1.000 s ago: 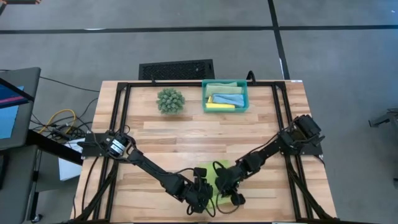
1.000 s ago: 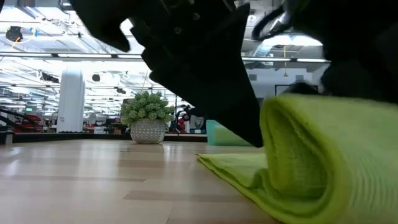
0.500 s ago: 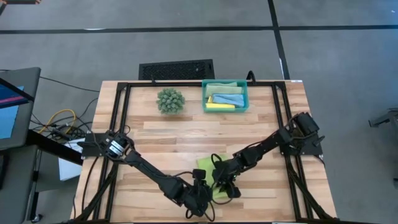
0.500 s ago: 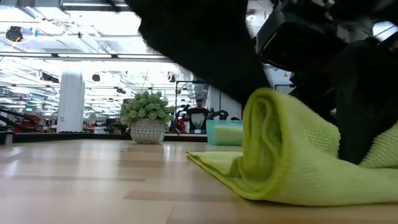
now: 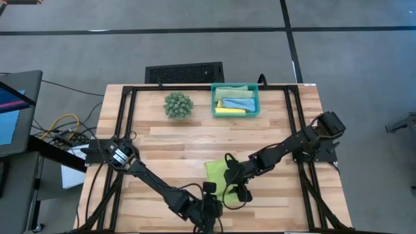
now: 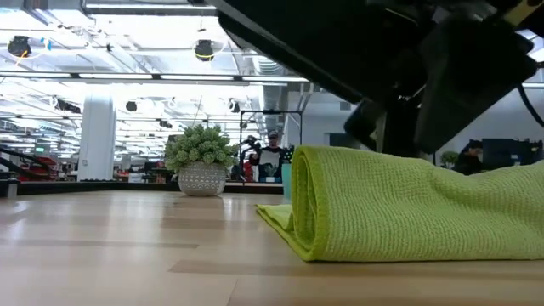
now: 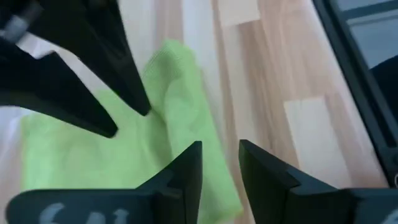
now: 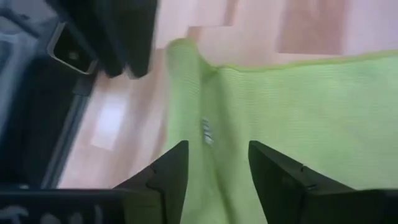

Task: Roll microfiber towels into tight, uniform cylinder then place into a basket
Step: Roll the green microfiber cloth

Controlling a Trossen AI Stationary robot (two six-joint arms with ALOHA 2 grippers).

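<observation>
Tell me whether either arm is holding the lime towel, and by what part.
Nothing is held. Both grippers, left and right, hang over the lime green towel with their jaws apart and nothing clamped between them.

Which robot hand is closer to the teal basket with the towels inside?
Right. The right end effector sits over the lime green towel, well short of the basket; the left end effector is farther, at the near edge.

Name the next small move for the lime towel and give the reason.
Probably close both grippers on the rolled edge again and keep rolling. The lime green towel shows only one loose fold at its end, the rest lying flat on the table. The left gripper and right gripper hover open above it, neither gripping.
</observation>
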